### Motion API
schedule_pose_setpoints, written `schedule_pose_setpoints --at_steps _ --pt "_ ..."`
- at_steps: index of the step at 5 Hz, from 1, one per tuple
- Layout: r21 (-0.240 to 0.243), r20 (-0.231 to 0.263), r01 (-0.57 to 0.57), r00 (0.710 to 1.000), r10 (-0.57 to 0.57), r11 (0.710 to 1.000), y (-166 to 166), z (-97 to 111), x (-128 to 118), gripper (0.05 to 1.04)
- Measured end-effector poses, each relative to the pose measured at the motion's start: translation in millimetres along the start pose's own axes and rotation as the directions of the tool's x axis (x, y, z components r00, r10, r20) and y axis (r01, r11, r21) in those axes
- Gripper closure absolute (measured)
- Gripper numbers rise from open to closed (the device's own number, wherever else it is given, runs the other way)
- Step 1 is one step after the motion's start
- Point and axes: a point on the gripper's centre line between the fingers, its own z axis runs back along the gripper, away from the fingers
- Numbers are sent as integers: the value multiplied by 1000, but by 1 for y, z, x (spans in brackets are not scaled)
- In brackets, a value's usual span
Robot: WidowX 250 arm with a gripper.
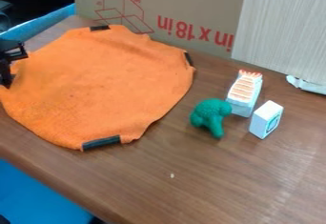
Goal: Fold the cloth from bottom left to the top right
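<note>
Probably your cloth (102, 85) is soft, light; pinch its lower-left edge (26, 124). You can't tell whether the gripper (7, 79) is open.

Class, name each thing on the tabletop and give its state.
Orange cloth: spread out, unfolded.
Black strips: at the cloth's edge.
Green toy: on the table, off the cloth.
Orange-striped block: off the cloth.
Small white block: upright, off the cloth.
Cardboard: upright, behind the cloth.
</note>
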Motion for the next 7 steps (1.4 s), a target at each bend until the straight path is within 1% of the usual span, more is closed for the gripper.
schedule_pose_setpoints --at_steps 1,2,3,4,5,6,7 --pt "-29 -17 13 1000 -14 1000 2 2 -3 1021" --pt "-82 -40 13 999 -16 997 5 20 -3 1033" --pt "-116 -57 -16 998 9 993 12 36 5 1033" --pt "-147 -78 -27 997 16 989 10 46 8 1033" --pt "-159 -63 -26 998 16 987 -1 67 8 1033" --pt "-163 -67 5 998 -16 987 -32 78 2 1033" --pt "-179 -70 20 997 -33 984 -67 92 -7 1033"
